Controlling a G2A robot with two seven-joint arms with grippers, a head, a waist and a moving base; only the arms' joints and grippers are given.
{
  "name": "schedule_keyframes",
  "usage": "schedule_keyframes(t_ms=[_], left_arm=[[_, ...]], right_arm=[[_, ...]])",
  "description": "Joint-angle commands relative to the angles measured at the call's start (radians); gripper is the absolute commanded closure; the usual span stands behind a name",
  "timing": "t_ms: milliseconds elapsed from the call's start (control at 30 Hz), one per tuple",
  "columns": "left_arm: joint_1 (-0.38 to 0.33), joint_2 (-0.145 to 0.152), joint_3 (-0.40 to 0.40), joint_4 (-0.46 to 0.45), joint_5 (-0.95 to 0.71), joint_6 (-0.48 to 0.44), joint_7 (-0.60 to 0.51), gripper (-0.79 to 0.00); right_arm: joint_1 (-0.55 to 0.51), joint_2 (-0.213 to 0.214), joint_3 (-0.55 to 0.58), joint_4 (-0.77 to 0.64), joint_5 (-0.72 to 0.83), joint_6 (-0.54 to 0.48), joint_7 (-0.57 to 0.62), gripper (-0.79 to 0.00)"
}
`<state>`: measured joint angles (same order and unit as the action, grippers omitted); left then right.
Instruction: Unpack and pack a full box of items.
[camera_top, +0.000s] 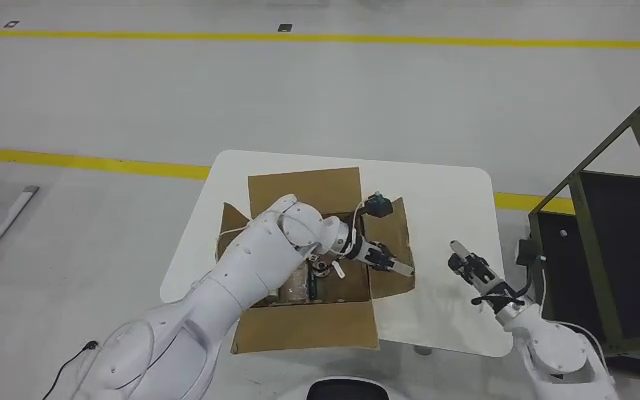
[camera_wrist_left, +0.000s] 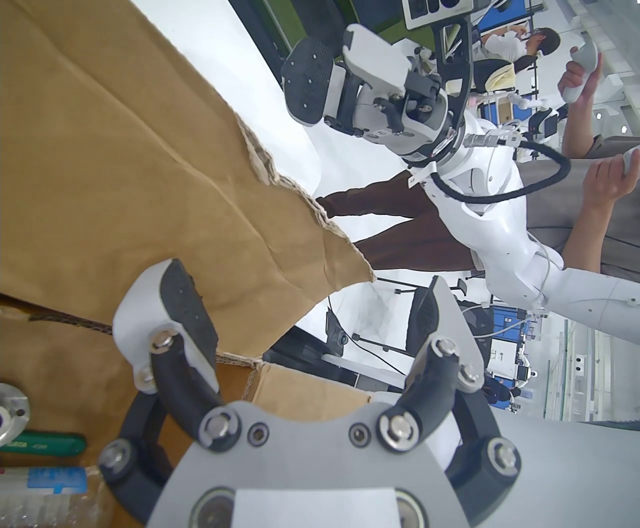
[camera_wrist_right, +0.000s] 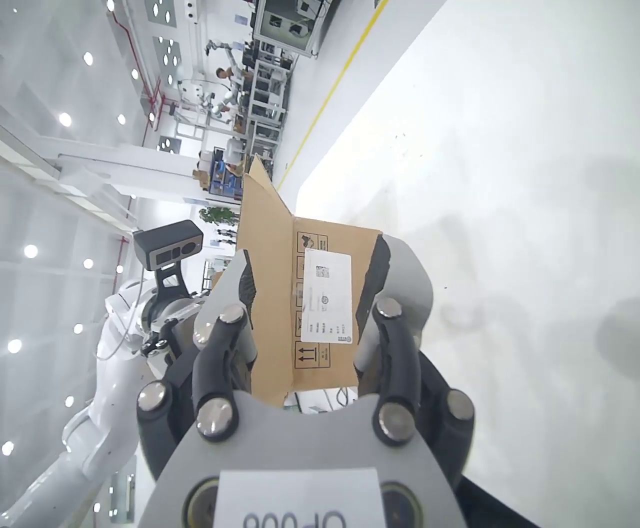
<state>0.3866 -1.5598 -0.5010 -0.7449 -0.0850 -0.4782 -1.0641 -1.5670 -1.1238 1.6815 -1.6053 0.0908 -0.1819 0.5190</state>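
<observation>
The open cardboard box (camera_top: 305, 190) is seen mid-worktop (camera_top: 450, 200). The left gripper (camera_top: 398, 266) is held over its 3 o'clock flap, fingers spread and empty. The right gripper (camera_top: 463, 256) is held further toward 3 o'clock, fingers likewise spread.

White table (camera_top: 440, 200) under open cardboard box (camera_top: 300, 190)
</observation>
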Motion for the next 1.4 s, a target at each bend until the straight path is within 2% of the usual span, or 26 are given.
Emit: schedule_keyframes(t_ms=[0,133,367,400,467,600,800,833,900,1133,1367], left_arm=[[-0.003,-0.012,0.008,0.020,0.002,-0.005,0.004,-0.785],[-0.010,-0.030,0.017,0.061,0.007,-0.011,0.002,-0.785],[-0.023,-0.054,0.020,0.114,0.005,-0.027,-0.004,-0.785],[-0.024,-0.057,0.020,0.120,0.004,-0.028,-0.005,-0.785],[-0.027,-0.063,0.019,0.132,0.004,-0.033,-0.007,-0.785],[-0.032,-0.072,0.015,0.155,0.003,-0.042,-0.013,-0.785],[-0.037,-0.081,0.008,0.185,0.006,-0.057,-0.018,-0.785],[-0.037,-0.082,0.007,0.190,0.007,-0.060,-0.020,-0.785],[-0.038,-0.084,0.004,0.197,0.007,-0.064,-0.024,-0.785],[-0.052,-0.080,-0.018,0.217,0.014,-0.090,-0.032,-0.785],[-0.064,-0.041,-0.057,0.229,0.067,-0.148,-0.023,-0.785]], right_arm=[[0.003,0.002,0.009,0.004,0.019,0.029,0.026,-0.785],[0.016,0.005,0.012,-0.007,0.023,0.033,0.059,-0.785],[0.080,0.007,-0.057,0.000,-0.020,0.075,0.135,-0.785],[0.094,0.006,-0.072,0.010,-0.022,0.082,0.140,-0.745],[0.121,0.004,-0.103,0.032,-0.033,0.100,0.154,-0.388],[0.169,-0.001,-0.157,0.078,-0.038,0.114,0.162,-0.280],[0.215,-0.007,-0.204,0.136,-0.028,0.111,0.157,-0.160],[0.219,-0.007,-0.209,0.142,-0.028,0.110,0.156,-0.123],[0.224,-0.008,-0.215,0.153,-0.025,0.108,0.153,0.000],[0.226,-0.012,-0.226,0.167,0.011,0.095,0.129,0.000],[0.193,-0.012,-0.199,0.157,0.041,0.057,0.057,0.000]])
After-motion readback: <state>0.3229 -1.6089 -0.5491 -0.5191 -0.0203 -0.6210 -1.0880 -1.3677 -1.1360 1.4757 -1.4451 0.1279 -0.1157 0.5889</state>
